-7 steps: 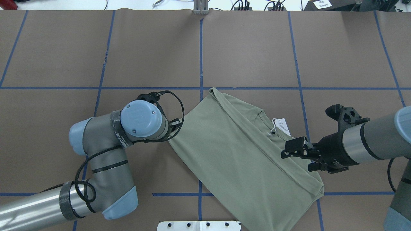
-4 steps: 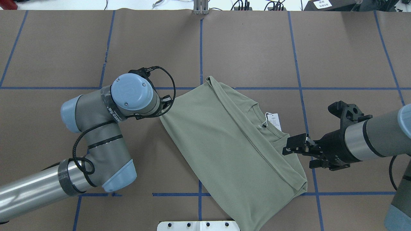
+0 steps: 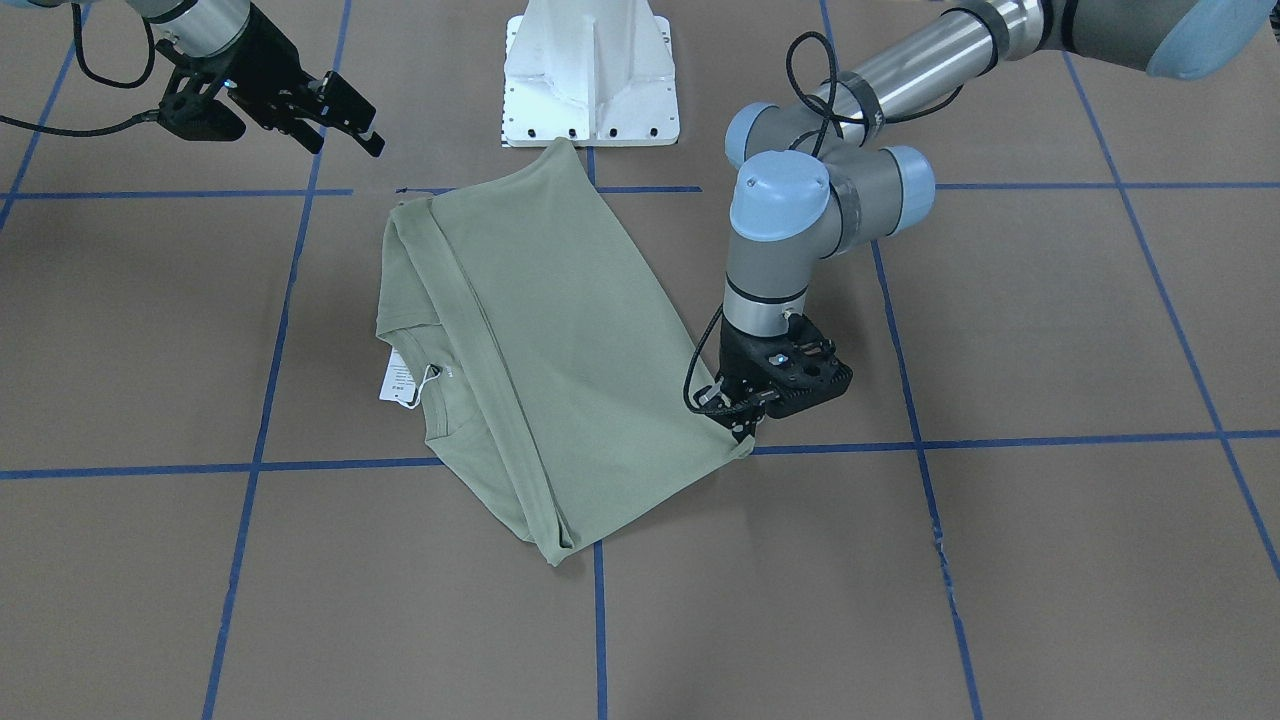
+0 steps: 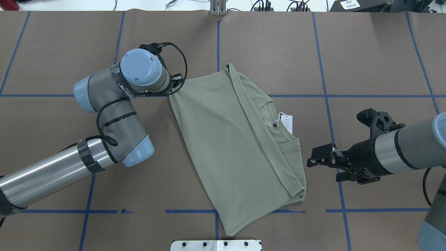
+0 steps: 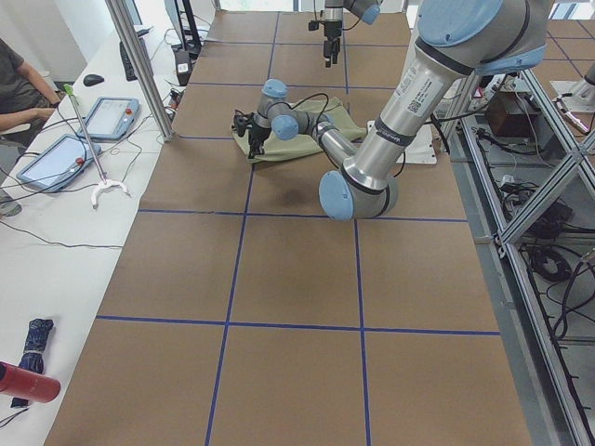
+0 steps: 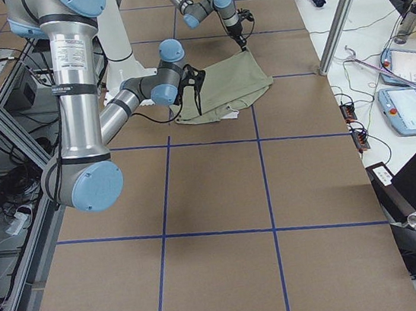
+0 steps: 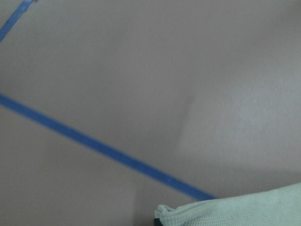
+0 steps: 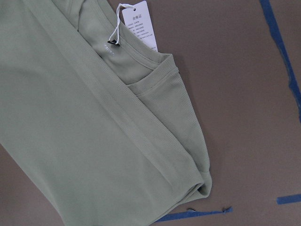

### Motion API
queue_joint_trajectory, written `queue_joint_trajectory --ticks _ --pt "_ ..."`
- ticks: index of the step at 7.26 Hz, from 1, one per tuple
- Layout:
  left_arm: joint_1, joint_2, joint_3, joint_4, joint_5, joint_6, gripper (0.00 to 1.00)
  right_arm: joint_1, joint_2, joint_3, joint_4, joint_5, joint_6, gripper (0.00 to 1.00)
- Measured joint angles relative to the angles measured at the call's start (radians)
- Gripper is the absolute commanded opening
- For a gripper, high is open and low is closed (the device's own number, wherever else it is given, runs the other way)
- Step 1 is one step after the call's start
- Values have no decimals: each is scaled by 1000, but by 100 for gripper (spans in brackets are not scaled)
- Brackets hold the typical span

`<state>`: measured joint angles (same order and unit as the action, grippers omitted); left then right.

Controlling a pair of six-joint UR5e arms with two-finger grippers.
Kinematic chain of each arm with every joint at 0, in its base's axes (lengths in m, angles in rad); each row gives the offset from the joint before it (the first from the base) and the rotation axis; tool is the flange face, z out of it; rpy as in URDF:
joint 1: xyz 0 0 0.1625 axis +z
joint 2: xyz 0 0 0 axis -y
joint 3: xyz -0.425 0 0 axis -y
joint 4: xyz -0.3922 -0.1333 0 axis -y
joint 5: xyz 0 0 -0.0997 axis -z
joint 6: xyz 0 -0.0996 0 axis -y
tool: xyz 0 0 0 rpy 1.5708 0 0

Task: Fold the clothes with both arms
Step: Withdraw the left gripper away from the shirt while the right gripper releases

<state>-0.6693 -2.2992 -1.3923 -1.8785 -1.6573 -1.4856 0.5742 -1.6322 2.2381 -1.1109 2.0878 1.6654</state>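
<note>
Though the brown table (image 4: 271, 52) with its blue tape lines (image 4: 366, 96) fills every view, the work sits at its middle. Left arm (image 4: 115, 115): elbow bent, wrist angled down at the garment's far corner. Right arm (image 4: 400, 153): raised, pointing mostly down, aimed at the garment from the other side.

Shirt (image 4: 230, 146): flat, mid-table, askew to the grid. Already folded lengthwise into a long panel, with a folded-over strip running along it and the collar showing on the right arm's side. One hem corner lies just in front of the pedestal base (image 4: 216, 245).

Left gripper (image 3: 745, 425): down at table level on the shirt's corner. Its wrist view shows a nub of green knit at the fingertip. The jaws read as pinched on that corner, though the closure itself is mostly hidden. Right gripper (image 4: 318, 158): jaws apart, nothing between them, just beside the shirt's edge below the collar, clear of the cloth.

Paper tag (image 4: 287, 122): white, on its string, lying beside the collar.

Judgement: lengthwise folds are done, and the shirt is held by one corner to be squared up for the crosswise fold. The next move calls for the left gripper to keep dragging its corner to square the shirt, while the right gripper stays up and open.
</note>
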Motion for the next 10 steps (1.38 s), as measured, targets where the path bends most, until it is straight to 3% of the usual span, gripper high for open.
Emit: queue_joint_trajectory --ticks 5,6,10 --pt "-51 -249 457 -380 58 248 0 0 1 0 -2 0 1 100" --pt "-52 -282 524 -435 62 275 99 0 0 -1 -2 0 1 100" --pt "-95 -302 597 -487 70 349 100 1 21 -22 -8 -19 0 100"
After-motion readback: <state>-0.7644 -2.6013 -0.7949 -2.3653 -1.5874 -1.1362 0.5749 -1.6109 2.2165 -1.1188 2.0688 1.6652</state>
